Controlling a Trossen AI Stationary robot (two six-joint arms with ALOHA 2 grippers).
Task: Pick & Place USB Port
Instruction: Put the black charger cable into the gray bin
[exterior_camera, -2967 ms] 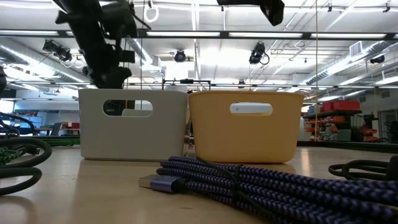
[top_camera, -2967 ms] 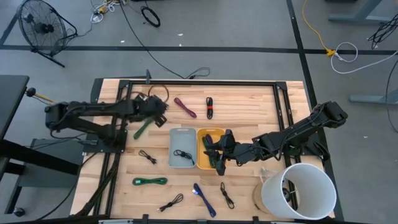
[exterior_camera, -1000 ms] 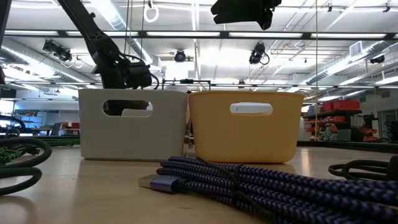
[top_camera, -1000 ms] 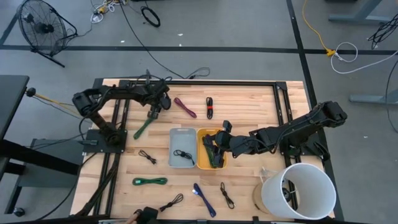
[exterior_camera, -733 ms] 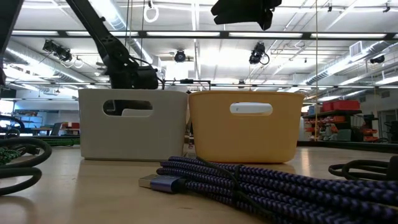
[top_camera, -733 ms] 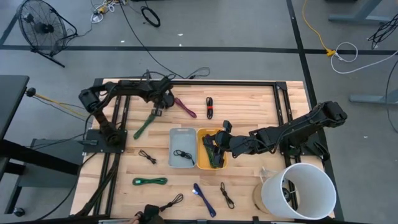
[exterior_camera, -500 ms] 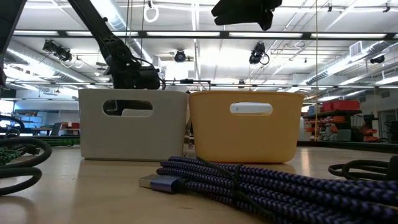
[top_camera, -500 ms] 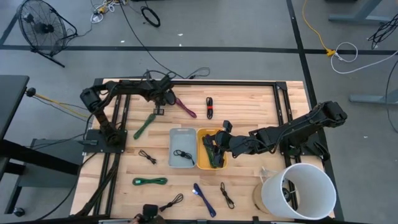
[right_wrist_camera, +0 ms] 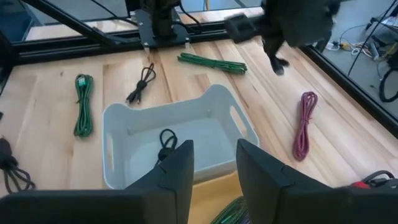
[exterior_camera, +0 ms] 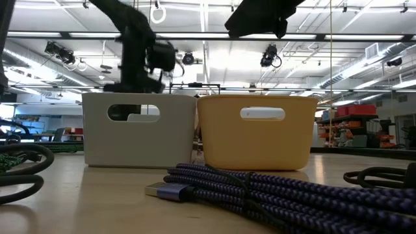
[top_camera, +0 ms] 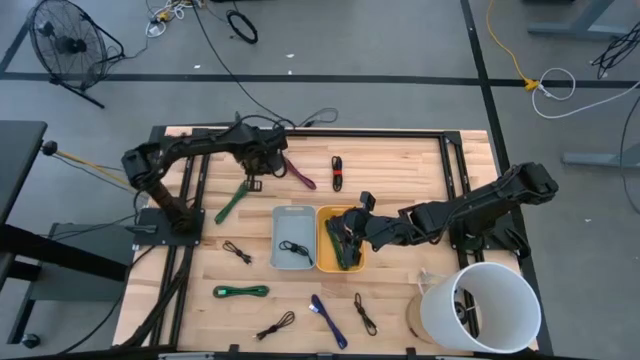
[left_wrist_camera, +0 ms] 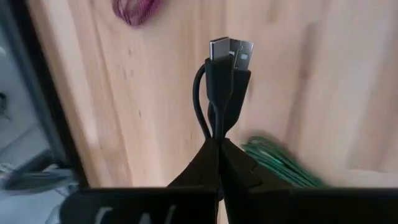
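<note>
Black USB cable (left_wrist_camera: 225, 87), folded into a short bundle with its silver plug outermost, sits pinched between the closed fingers of the left gripper (top_camera: 262, 160), raised above the wooden table (top_camera: 400, 170) at about 11 o'clock from the grey plastic bin (top_camera: 293, 237). Most of the cable's length is hidden behind the fingers. The right gripper (top_camera: 350, 229) hangs over the yellow plastic bin (top_camera: 326, 242), fingers (right_wrist_camera: 177, 168) partly apart with nothing visible between them. One small black cable (right_wrist_camera: 166, 142) lies in the grey bin. In the low view the bins' contents are hidden by their walls.
</note>
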